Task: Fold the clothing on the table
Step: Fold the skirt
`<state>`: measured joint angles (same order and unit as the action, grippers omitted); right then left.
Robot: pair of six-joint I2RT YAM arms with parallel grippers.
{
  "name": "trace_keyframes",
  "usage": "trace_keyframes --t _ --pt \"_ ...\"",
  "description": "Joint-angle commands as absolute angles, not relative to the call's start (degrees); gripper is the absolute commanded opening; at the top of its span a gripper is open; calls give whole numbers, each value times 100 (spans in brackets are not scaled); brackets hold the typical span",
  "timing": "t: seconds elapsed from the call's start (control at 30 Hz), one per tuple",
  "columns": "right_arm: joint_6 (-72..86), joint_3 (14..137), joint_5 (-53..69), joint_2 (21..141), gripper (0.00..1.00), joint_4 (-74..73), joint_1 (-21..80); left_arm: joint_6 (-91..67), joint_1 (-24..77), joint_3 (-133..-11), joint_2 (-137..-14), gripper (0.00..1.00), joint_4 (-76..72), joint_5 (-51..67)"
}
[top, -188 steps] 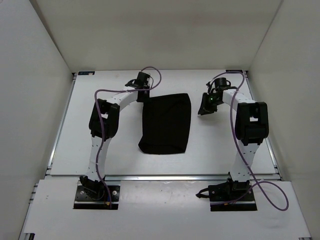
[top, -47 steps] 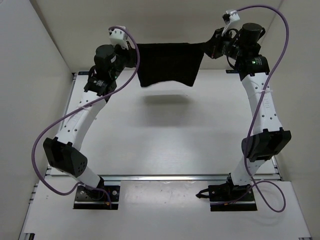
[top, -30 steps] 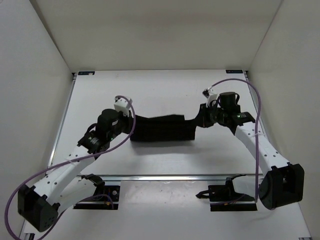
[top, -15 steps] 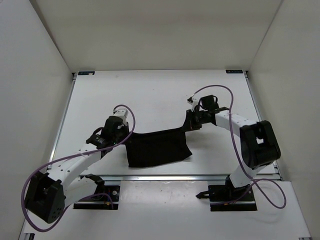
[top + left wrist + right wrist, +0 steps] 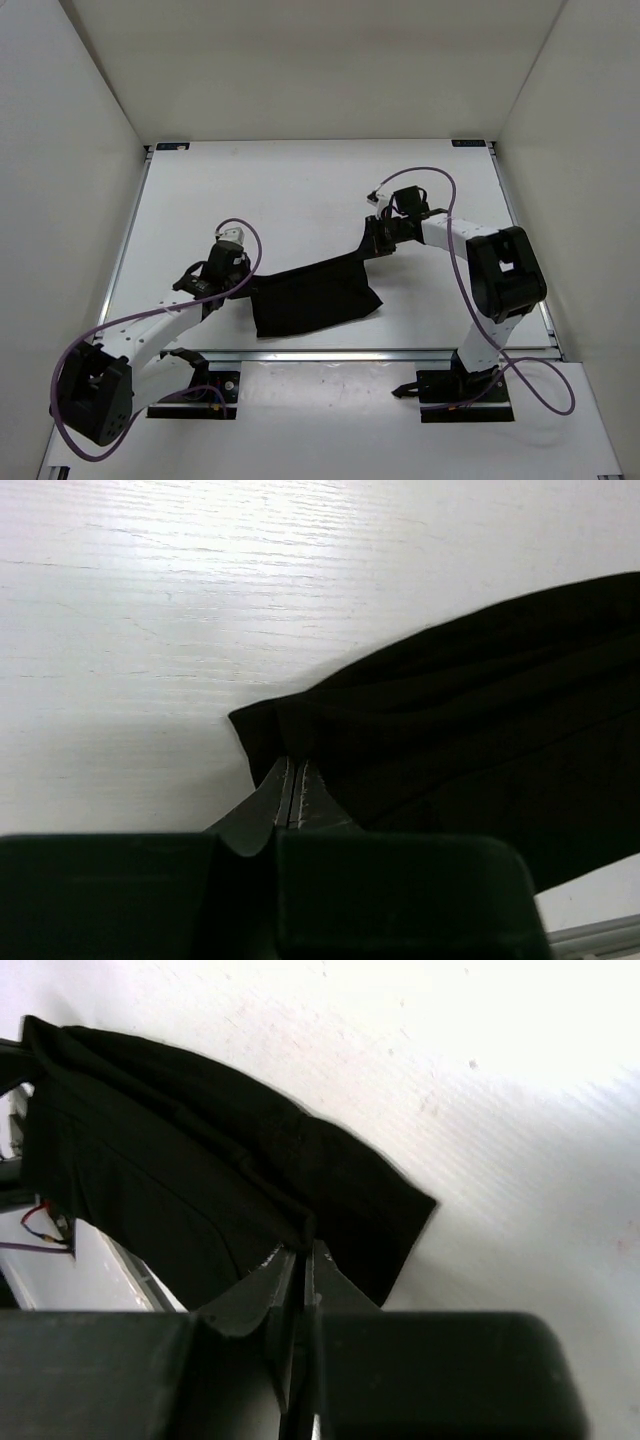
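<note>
Top external cam: cloth's come down! A sec or so back the clothing (image 5: 313,295) hung high b/w both arms by the far wall. Now it's low, near the front of the desk (image 5: 300,180), w/ its bottom part lying on it. L end effector (image 5: 247,283) and R end effector (image 5: 368,248) are each pressed together, pinching an upper corner, edge stretched b/w them. Looks like laying-out; fold prob. not begun. Fabric: plain black, limp, soft creases near both pinches.

White table (image 5: 300,190), silver rails (image 5: 330,354) at its edges, black clothing (image 5: 315,298) lying near its front edge
</note>
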<state>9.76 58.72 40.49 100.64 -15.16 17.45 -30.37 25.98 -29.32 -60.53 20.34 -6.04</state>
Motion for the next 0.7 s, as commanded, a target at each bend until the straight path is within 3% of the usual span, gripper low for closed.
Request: trace_keyframes --t 0.0,0.03,0.07,0.1,0.17,0.3,0.47,0.53,0.6,0.63,0.67 --pt "791 6257 3946 10282 4 -1256 1538 -3076 2382 -2725 -6073 4 2180 -967" --pt "730 6362 3911 10362 15 -1222 1564 -3024 2356 -2716 -6056 19 2075 -949" --pt "721 6520 3929 10415 34 -1317 1530 -2997 2382 -2725 -6125 32 1961 -923" --pt "686 6608 3920 10459 40 -1414 1494 -2936 2330 -2846 -6152 52 1969 -801" --pt "598 6854 3928 10459 55 -1520 1372 -2822 2285 -3232 -6179 74 2047 -722" --pt "510 7023 4007 10047 66 -1836 1152 -2611 2355 -3769 -5994 88 2293 -808" --pt "308 6374 4042 9441 66 -2215 1212 -2628 2443 -3763 -5529 82 2505 -721" --pt "334 6048 4095 9125 53 -2171 1326 -2716 2478 -3595 -5248 67 2514 -537" --pt "570 5740 4201 8835 13 -2101 1485 -2952 2531 -3402 -5133 39 2531 -387" --pt "615 5696 4219 8807 7 -2074 1511 -3014 2566 -3367 -5098 33 2557 -308" --pt "650 5626 4306 8754 8 -2074 1625 -3119 2662 -3297 -5089 25 2558 -282"
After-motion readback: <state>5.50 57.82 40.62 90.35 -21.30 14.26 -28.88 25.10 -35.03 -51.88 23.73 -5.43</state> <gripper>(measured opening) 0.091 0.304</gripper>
